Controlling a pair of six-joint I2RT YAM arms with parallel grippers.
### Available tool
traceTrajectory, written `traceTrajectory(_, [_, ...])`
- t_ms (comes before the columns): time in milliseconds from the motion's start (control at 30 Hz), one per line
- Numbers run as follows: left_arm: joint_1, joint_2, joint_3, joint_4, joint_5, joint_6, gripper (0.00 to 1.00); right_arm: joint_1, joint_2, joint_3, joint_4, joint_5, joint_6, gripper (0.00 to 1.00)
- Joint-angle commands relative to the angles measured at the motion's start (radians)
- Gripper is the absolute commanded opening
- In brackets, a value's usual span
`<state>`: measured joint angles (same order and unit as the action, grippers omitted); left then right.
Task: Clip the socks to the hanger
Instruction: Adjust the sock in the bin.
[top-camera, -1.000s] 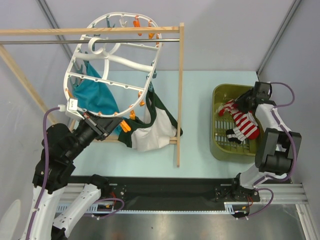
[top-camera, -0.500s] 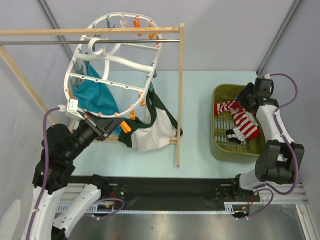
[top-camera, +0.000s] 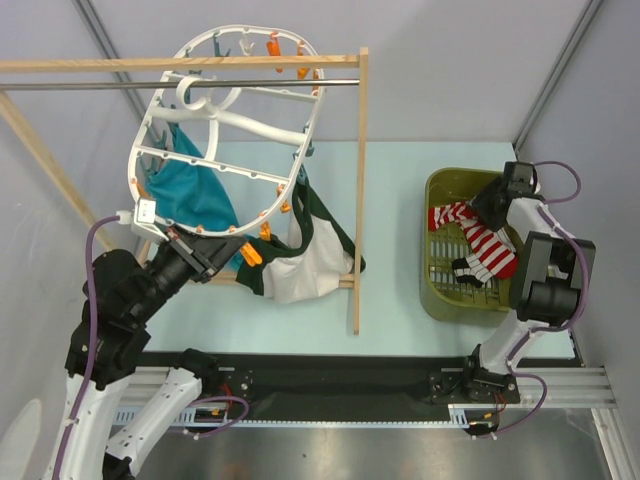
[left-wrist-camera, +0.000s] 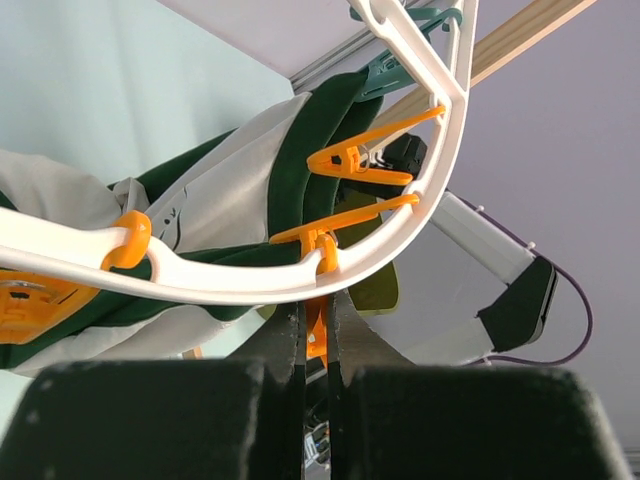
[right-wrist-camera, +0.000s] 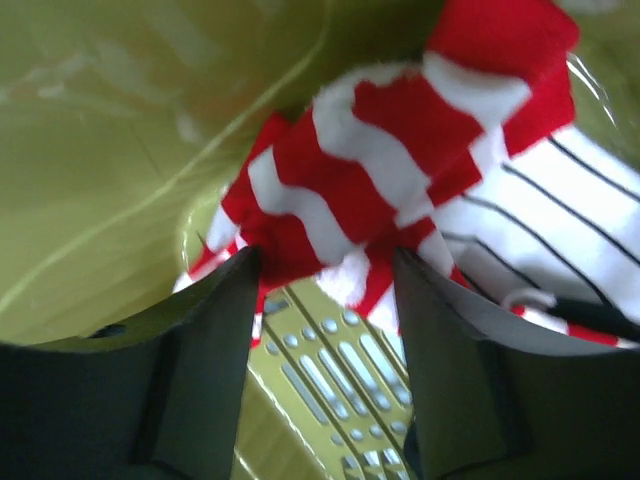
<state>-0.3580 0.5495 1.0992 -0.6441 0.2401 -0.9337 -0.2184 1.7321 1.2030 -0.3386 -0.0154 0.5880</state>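
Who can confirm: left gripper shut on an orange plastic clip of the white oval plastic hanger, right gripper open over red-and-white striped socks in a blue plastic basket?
The colour is wrong: the plastic basket is olive-green, not blue, as the top external view shows. Everything else stands.

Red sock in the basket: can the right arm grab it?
Probably yes. The right gripper sits open inside the basket, a finger on each side of the red sock, with nothing in between.
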Motion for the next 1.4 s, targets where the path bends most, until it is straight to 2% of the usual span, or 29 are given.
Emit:
traceTrajectory(0, [-0.002, 0.003, -0.009, 0.050, 0.019, -0.001, 0.00, 0.004, 0.050, 0.073, 0.062, 0.028, 0.003, 0.58])
traceTrajectory(33, [-0.002, 0.004, -0.009, 0.050, 0.018, 0.001, 0.00, 0.007, 0.069, 0.079, 0.056, 0.031, -0.008, 0.54])
traceTrajectory(67, [-0.002, 0.006, -0.009, 0.050, 0.018, 0.006, 0.00, 0.010, 0.075, 0.087, 0.049, 0.032, -0.022, 0.45])
traceTrajectory(100, [-0.002, 0.003, -0.009, 0.050, 0.019, 0.006, 0.00, 0.023, 0.075, 0.108, 0.033, 0.040, -0.052, 0.32])
traceTrajectory(133, [-0.002, 0.001, -0.010, 0.052, 0.019, 0.004, 0.00, 0.034, 0.070, 0.116, -0.006, 0.054, -0.072, 0.06])
traceTrajectory(167, [-0.002, 0.000, -0.012, 0.054, 0.019, 0.004, 0.00, 0.051, 0.043, 0.124, -0.025, 0.058, -0.103, 0.02])
traceTrajectory(333, [-0.002, -0.006, -0.024, 0.057, 0.019, 0.003, 0.00, 0.187, -0.075, 0.130, -0.241, 0.172, -0.212, 0.00])
traceTrajectory(467, [-0.002, -0.005, -0.019, 0.055, 0.030, 0.004, 0.00, 0.215, -0.112, 0.089, -0.358, 0.183, -0.243, 0.00])
traceTrajectory(500, [-0.004, -0.003, -0.015, 0.055, 0.031, 0.004, 0.00, 0.240, -0.111, 0.083, -0.384, 0.201, -0.246, 0.03])
traceTrajectory(533, [-0.004, -0.002, -0.013, 0.057, 0.030, 0.006, 0.00, 0.235, -0.111, 0.061, -0.384, 0.209, -0.252, 0.12])
traceTrajectory(567, [-0.004, -0.002, -0.013, 0.057, 0.031, 0.006, 0.00, 0.232, -0.112, 0.052, -0.375, 0.215, -0.257, 0.25])
traceTrajectory(600, [-0.004, 0.000, -0.015, 0.060, 0.031, 0.006, 0.00, 0.229, -0.111, 0.049, -0.360, 0.221, -0.257, 0.47])
traceTrajectory(667, [-0.006, 0.006, -0.016, 0.064, 0.033, 0.003, 0.00, 0.226, -0.123, 0.041, -0.333, 0.203, -0.244, 0.60])
traceTrajectory(733, [-0.006, 0.007, -0.018, 0.069, 0.037, -0.001, 0.00, 0.200, -0.146, 0.041, -0.294, 0.144, -0.223, 0.62])
traceTrajectory(767, [-0.007, 0.012, -0.016, 0.069, 0.038, 0.001, 0.00, 0.194, -0.158, 0.040, -0.266, 0.132, -0.200, 0.68])
traceTrajectory(933, [-0.007, 0.012, -0.016, 0.063, 0.028, 0.004, 0.00, 0.160, -0.186, 0.040, -0.189, 0.115, -0.104, 0.69])
traceTrajectory(1000, [-0.007, 0.009, -0.019, 0.061, 0.027, 0.004, 0.00, 0.140, -0.143, 0.055, -0.178, 0.082, -0.036, 0.66])
traceTrajectory(1233, [-0.007, 0.013, -0.012, 0.061, 0.031, 0.001, 0.00, 0.143, -0.011, 0.049, -0.131, 0.107, 0.163, 0.67])
traceTrajectory(1367, [-0.007, 0.013, -0.002, 0.052, 0.030, 0.003, 0.00, 0.149, 0.020, 0.030, -0.059, 0.144, 0.207, 0.67])
